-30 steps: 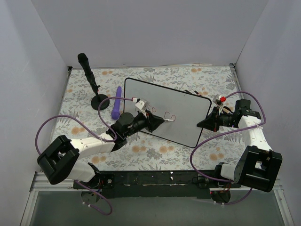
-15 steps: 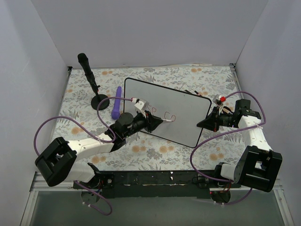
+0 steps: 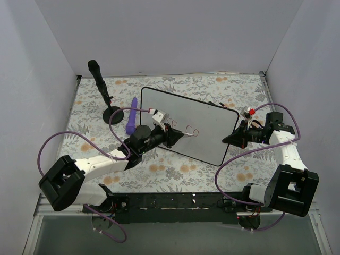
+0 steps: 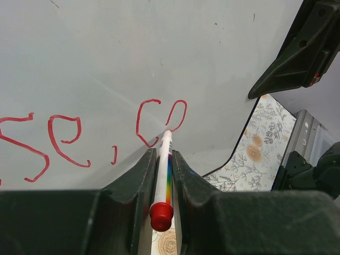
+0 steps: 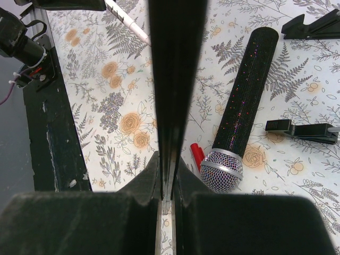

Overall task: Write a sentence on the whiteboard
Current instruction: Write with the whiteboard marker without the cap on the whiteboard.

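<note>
The whiteboard (image 3: 202,119) lies slanted across the floral table; it fills the left wrist view (image 4: 159,48). Red letters (image 4: 106,135) read "se, co" there, and the last ones show in the top view (image 3: 192,132). My left gripper (image 3: 178,135) (image 4: 159,151) is shut on a white marker (image 4: 164,170) with a rainbow stripe and red end cap. Its tip touches the board at the foot of the "o". My right gripper (image 3: 228,139) (image 5: 169,159) is shut on the whiteboard's right rim, seen edge-on as a dark strip (image 5: 175,64).
A black stand (image 3: 101,85) on a round base and a purple object (image 3: 131,116) sit left of the board. The right wrist view shows a glittery black microphone (image 5: 244,106), a red cap (image 5: 197,155) and black clips (image 5: 303,130) on the table.
My left arm has shifted slightly, with the marker tip staying on the board by the last red letters. The right arm and the board have not moved.
</note>
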